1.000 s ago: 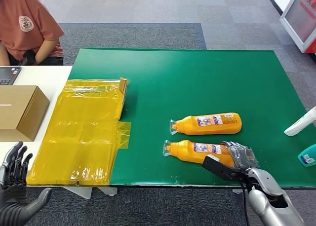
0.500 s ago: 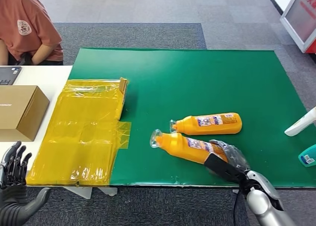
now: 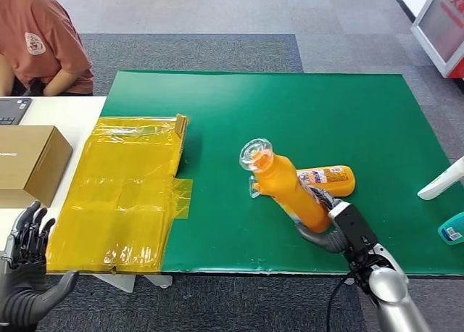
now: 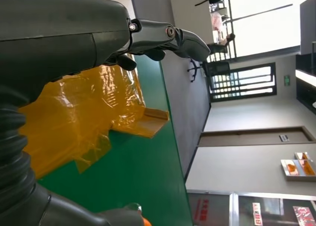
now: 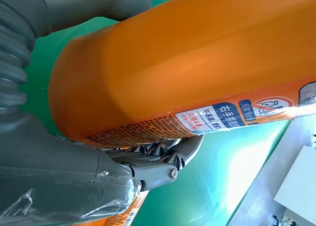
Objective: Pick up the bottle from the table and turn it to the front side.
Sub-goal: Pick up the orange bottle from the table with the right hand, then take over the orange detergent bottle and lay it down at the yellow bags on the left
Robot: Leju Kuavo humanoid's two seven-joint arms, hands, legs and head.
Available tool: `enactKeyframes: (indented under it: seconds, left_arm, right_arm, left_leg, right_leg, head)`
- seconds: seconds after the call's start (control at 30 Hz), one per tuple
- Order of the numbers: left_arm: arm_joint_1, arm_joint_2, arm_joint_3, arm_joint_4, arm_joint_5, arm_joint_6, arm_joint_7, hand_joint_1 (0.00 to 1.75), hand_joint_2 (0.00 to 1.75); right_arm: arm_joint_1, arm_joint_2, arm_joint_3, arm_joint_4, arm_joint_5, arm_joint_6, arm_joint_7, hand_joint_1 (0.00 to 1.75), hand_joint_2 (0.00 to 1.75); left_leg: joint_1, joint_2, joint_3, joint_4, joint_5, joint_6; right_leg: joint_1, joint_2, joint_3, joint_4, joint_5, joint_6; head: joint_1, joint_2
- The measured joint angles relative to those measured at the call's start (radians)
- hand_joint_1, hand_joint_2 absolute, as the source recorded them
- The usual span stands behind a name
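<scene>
At the far left of the head view the left robot hand is held above the worktop, fingers spread and holding nothing; its wrist view shows the same hand with dark fingers stretched out over the yellow film. Beyond it sit a brown box and the corner of a laptop, with a person in an orange shirt seated behind. Next comes the yellow film, crinkled and lying across the seam between the white worktop and the green mat.

Near the mat's middle, the bottle is lifted off the surface and tilted, its clear cap pointing up and towards the left, its base down in the right robot hand. That hand grips the bottle's lower body (thumb on one side, fingers wrapped round the other), and the right wrist view shows the bottle close, with a printed label along its side and dark fingers curled beneath it. Just behind lies a second bottle, flat on the mat with its label facing up, partly hidden by the held one.

At the right edge rest a white object and a teal object, both cut off by the frame
</scene>
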Motion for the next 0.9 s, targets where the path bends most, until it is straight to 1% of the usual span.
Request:
enactKeyframes:
  seconds: [0.1, 0.27, 0.47, 0.63, 0.73, 0.9]
  left_arm:
    - [-0.024, 0.004, -0.018, 0.015, 0.028, 0.024, 0.007, 0.00, 1.75]
    - [-0.078, 0.004, -0.065, 0.049, 0.083, 0.073, 0.023, 0.00, 1.75]
    - [-0.168, 0.014, -0.143, 0.113, 0.113, 0.107, 0.045, 0.00, 1.75]
    - [-0.219, 0.022, -0.188, 0.157, 0.149, 0.105, 0.074, 0.00, 1.75]
    - [-0.283, 0.027, -0.234, 0.208, 0.197, 0.088, 0.108, 0.00, 1.75]
    - [-0.387, 0.027, -0.335, 0.290, 0.309, 0.059, 0.158, 0.00, 1.75]
  right_arm:
    - [-0.012, 0.024, -0.003, 0.000, -0.027, 0.005, -0.018, 1.75, 1.75]
    - [-0.042, 0.055, 0.007, 0.010, -0.022, -0.008, -0.030, 1.75, 1.75]
    - [-0.099, 0.079, 0.060, 0.029, -0.033, -0.006, -0.035, 1.75, 1.75]
    - [-0.133, 0.084, 0.096, 0.048, -0.041, -0.003, -0.040, 1.75, 1.75]
    - [-0.175, 0.092, 0.135, 0.072, -0.049, 0.002, -0.045, 1.75, 1.75]
    - [-0.243, 0.108, 0.204, 0.121, -0.068, 0.004, -0.050, 1.75, 1.75]
  left_leg:
    - [0.000, 0.000, 0.000, 0.000, 0.000, 0.000]
    - [0.000, 0.000, 0.000, 0.000, 0.000, 0.000]
    - [0.000, 0.000, 0.000, 0.000, 0.002, 0.000]
    - [0.000, 0.000, -0.001, 0.000, 0.002, -0.001]
    - [0.000, 0.000, -0.001, 0.000, 0.003, -0.001]
    - [0.000, 0.000, -0.001, 0.000, 0.005, -0.001]
  right_leg:
    - [0.000, 0.000, 0.000, 0.000, 0.000, 0.000]
    - [0.000, 0.000, 0.000, 0.000, 0.000, 0.000]
    - [0.000, 0.000, 0.000, 0.000, 0.001, -0.001]
    - [0.000, 0.000, 0.000, 0.000, 0.001, -0.001]
    - [0.000, 0.000, -0.001, 0.000, 0.002, -0.001]
    - [0.000, 0.000, -0.001, 0.001, 0.004, 0.000]
  head:
    - [0.000, 0.000]
    - [0.000, 0.000]
    - [0.000, 0.000]
    - [0.000, 0.000]
    - [0.000, 0.000]
    - [0.000, 0.000]
